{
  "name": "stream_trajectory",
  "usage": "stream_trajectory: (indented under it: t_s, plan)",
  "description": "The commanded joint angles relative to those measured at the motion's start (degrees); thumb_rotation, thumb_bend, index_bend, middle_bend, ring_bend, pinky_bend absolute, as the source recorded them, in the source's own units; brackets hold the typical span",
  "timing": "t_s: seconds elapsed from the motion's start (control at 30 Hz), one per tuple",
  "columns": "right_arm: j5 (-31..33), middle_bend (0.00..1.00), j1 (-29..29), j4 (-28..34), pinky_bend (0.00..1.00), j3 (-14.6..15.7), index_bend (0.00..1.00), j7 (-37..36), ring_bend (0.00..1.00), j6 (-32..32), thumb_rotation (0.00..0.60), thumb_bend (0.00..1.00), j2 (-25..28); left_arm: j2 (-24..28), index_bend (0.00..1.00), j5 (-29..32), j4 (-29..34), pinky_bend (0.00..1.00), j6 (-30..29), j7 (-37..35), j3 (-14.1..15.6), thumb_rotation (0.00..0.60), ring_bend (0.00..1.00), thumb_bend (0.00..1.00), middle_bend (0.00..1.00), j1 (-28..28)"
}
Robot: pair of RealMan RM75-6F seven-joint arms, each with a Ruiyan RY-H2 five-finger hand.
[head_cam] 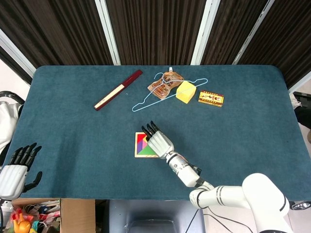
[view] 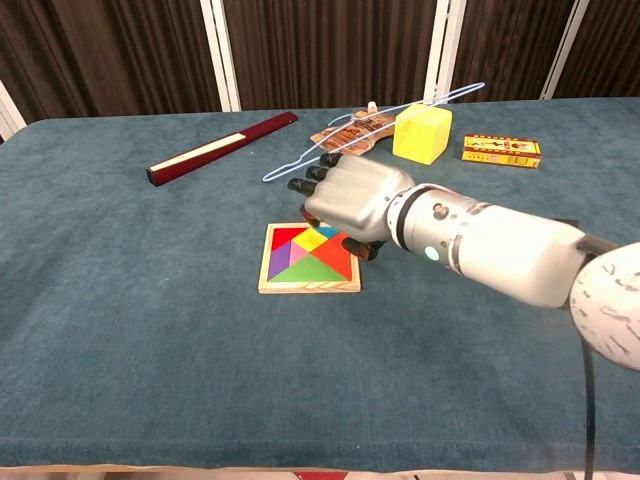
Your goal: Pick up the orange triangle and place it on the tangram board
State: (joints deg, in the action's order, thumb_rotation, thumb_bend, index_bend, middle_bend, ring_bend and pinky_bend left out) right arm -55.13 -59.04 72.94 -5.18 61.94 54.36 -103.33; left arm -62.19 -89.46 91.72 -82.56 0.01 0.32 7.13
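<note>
The tangram board (view: 309, 259) is seen lying flat on the teal table (view: 120, 300), near the middle and slightly toward the near side. The orange triangle (view: 340, 252) is seen seated flat in the board's right part, level with the other coloured pieces. The right hand (view: 350, 203) is held over the far right corner of the board, palm down, with its dark fingertips (view: 312, 176) pointing toward the far left. Its fingers are loosely bent and nothing is seen held in them; whether the thumb touches the board cannot be told, as it is hidden under the palm.

In the head view the left hand (head_cam: 15, 171) is seen over the near left corner of the table, fingers spread and holding nothing.

At the far side of the table a dark red stick (head_cam: 118, 90) is laid slantwise on the left. To its right a light blue wire hanger (head_cam: 167, 93) is laid across a brown packet (head_cam: 164, 83), with a yellow block (head_cam: 185, 92) just beside it, and a small orange box (head_cam: 211, 98) further right.
</note>
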Motion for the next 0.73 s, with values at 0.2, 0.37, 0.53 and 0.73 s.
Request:
stream_trajectory:
  t_s: [0.2, 0.37, 0.53, 0.73]
  plan:
    - [-10.22, 0.00, 16.27, 25.91, 0.00, 9.80, 0.00, -8.77, 0.00, 20.32, 0.600, 0.28, 17.69, 0.28, 0.00, -1.66, -0.53, 0.07, -1.96, -0.91, 0.55, 0.600, 0.00, 0.46, 0.00, -0.80]
    - [-19.62, 0.00, 31.57, 31.89, 0.00, 20.21, 0.00, -20.49, 0.00, 37.09, 0.600, 0.25, 28.04, -0.48, 0.00, -2.48, -0.82, 0.07, -2.99, 0.62, 0.63, 0.600, 0.00, 0.46, 0.00, -1.13]
    - [-25.20, 0.00, 43.55, 24.44, 0.00, 22.18, 0.00, -35.23, 0.00, 49.02, 0.600, 0.25, 29.56, -1.93, 0.00, -2.92, -0.96, 0.07, -3.37, 3.36, 0.48, 0.600, 0.00, 0.46, 0.00, -1.12]
    - [-25.70, 0.00, 45.93, 23.00, 0.00, 19.35, 0.00, -40.07, 0.00, 47.64, 0.600, 0.25, 31.65, -3.06, 0.00, -4.48, -1.41, 0.06, -5.37, 4.48, 0.45, 0.600, 0.00, 0.46, 0.00, -1.56]
